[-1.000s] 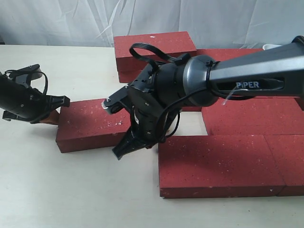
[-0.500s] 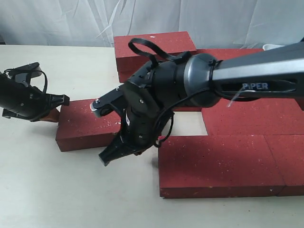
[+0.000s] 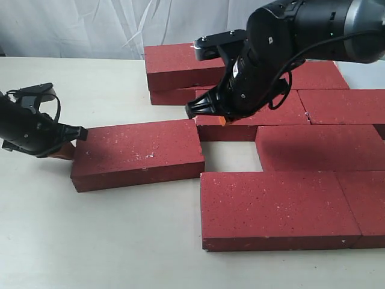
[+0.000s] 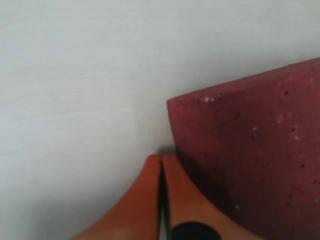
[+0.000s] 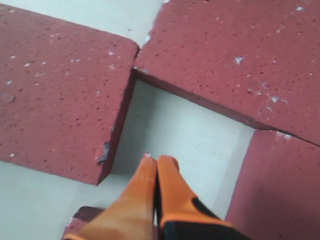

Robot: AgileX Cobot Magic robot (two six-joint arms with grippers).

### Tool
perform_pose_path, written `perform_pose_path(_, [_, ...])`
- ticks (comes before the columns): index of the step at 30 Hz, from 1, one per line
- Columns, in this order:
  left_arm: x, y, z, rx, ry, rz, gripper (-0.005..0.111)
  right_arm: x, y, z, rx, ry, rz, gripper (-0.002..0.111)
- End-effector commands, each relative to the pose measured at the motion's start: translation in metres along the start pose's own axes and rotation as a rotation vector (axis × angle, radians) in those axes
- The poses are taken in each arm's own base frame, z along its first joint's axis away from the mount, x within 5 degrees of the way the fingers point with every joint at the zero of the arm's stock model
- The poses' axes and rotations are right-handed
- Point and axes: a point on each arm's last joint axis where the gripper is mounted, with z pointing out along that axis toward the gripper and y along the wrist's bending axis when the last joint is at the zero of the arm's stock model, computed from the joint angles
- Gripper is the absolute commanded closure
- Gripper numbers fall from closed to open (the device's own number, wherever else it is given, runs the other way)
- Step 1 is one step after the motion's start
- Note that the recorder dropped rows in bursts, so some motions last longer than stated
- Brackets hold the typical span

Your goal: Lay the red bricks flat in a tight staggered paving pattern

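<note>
Exterior view: your right gripper (image 3: 222,120) is no longer hanging low over the near end of the loose brick (image 3: 138,153), as it was a second ago. It is now hovering higher and farther back, above the rear row of red bricks (image 3: 337,105). The loose brick itself is lying where it was, flat and slightly skewed, and its whole top is now showing.

Right wrist view is showing your right gripper (image 5: 157,160) with orange fingertips pressed together, gripping nothing. Your left gripper (image 3: 63,150) is sitting at the loose brick's far left end. In the left wrist view its tips (image 4: 161,159) are also meeting, empty, right at the brick's corner (image 4: 250,165); whether they are touching it you cannot tell.

The loose brick's right end is nearly meeting the front brick (image 3: 277,205) at one corner. Beyond that end a pocket of bare table (image 3: 231,158) is lying open, walled by bricks behind, right and in front. Wide free table (image 3: 90,241) is lying left and forward.
</note>
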Motion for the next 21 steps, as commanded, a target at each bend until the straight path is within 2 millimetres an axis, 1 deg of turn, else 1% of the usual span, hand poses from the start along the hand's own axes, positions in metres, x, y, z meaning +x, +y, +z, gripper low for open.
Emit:
perform_pose_path(1, [0.002,-0.001,0.001,0.015,0.025,0.003,0.107,-0.001,-0.006,0.021,0.005,0.007,0.017,0.109])
perform_pose_path(2, [0.002,-0.001,0.001,0.015,0.025,0.001,0.107,0.0,-0.006,0.033,0.006,0.022,0.018,0.109])
perform_pose_path(4, [0.002,-0.002,0.001,0.02,0.026,-0.005,0.107,0.003,-0.004,0.048,-0.005,0.046,0.036,0.109])
perform_pose_path(7, [0.002,-0.002,0.001,0.023,0.023,-0.012,0.107,0.007,0.002,0.061,-0.069,0.079,0.033,0.109])
perform_pose_path(8, [0.002,-0.002,0.001,0.023,0.023,-0.012,0.107,0.008,0.006,0.065,-0.119,0.087,0.028,0.109])
perform_pose_path(11, [0.0,-0.003,0.001,0.03,0.014,-0.028,0.107,0.008,0.013,0.065,-0.192,0.082,0.006,0.109])
perform_pose_path(21, [0.0,-0.003,0.001,0.037,0.019,-0.031,0.107,0.009,0.018,0.064,-0.243,0.092,-0.008,0.109])
